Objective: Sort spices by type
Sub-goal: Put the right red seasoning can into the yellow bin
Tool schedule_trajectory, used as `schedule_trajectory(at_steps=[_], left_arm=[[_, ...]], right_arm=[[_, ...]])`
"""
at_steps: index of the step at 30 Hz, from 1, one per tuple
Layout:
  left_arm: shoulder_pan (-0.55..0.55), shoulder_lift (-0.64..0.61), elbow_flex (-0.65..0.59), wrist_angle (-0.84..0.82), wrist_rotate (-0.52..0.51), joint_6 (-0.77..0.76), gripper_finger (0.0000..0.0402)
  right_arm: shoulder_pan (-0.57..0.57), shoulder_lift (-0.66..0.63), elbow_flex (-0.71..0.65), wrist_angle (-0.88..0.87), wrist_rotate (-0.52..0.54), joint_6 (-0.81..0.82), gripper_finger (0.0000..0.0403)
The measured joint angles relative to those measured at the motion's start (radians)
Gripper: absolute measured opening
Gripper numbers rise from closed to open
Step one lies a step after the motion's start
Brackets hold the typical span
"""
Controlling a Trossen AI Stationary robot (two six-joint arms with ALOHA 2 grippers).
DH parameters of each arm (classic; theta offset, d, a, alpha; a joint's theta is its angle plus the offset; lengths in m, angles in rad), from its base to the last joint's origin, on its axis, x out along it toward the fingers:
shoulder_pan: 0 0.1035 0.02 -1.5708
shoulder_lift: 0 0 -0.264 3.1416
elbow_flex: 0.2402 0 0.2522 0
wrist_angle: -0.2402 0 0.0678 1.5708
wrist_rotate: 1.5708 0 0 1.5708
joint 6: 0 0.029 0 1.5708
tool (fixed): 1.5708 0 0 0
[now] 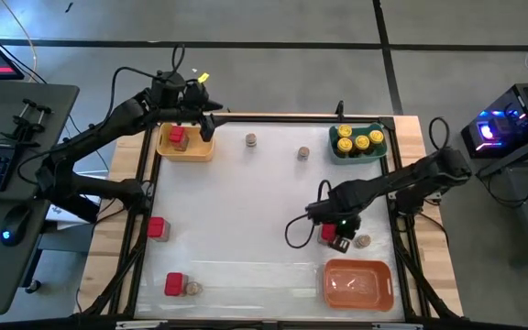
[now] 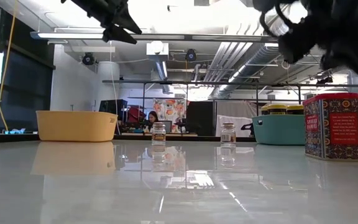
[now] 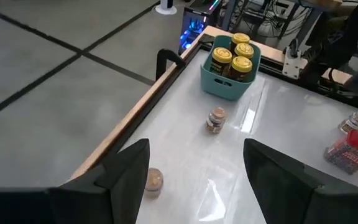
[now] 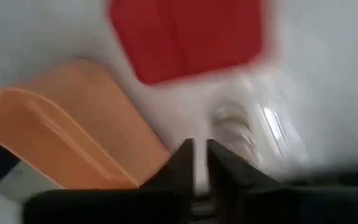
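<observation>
The likeliest upset is judged to lie at the right pincer (image 1: 339,240), which is poised low over a red box (image 1: 329,233) near the right edge of the worktop (image 1: 246,211), with a small grey-brown jar (image 1: 362,241) just beside it; in the right wrist view its fingers (image 4: 182,163) are seen pressed almost together, so unless they are spread before any descent the box could be shoved across the glossy surface or the neighbouring jar toppled. The slick, mirror-like white worktop is expected to let anything nudged slide freely. The left pincer (image 1: 207,117) is held spread and empty above the far left corner, over the yellow tray (image 1: 187,150) in which one red box (image 1: 179,137) already rests. Four round yellow-lidded jars (image 1: 356,139) are gathered in the teal tray (image 1: 371,153) at the far right corner; the smooth plastic orange tray (image 1: 358,284) at the near right corner is bare. Two more red boxes (image 1: 158,227) (image 1: 174,283) are left near the left edge and the near left corner, the latter close beside another little jar (image 1: 192,288), and two small jars (image 1: 250,140) (image 1: 305,152) stand upright along the far edge. The boxes look like hard, flat-sided printed tins; the jars are glassy and cylindrical, and are judged apt to roll if tipped.
</observation>
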Motion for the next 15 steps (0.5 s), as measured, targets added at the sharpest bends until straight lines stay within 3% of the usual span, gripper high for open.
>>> schedule_trajectory(at_steps=[3, 13, 15], left_arm=[[0.0, 0.0, 0.0, -0.008, 0.042, -0.034, 0.0244], [-0.025, -0.002, 0.0, 0.0, 0.135, -0.178, 0.0244], [-0.043, -0.004, 0.0, -0.002, 0.199, -0.18, 0.0244]], right_arm=[[-0.007, 0.0, -0.081, 0.145, 0.0, -0.004, 0.0022], [0.018, 0.0, -0.169, 0.283, 0.104, -0.089, 0.0003], [0.021, 0.0, -0.175, 0.341, 0.124, -0.089, 0.0003]])
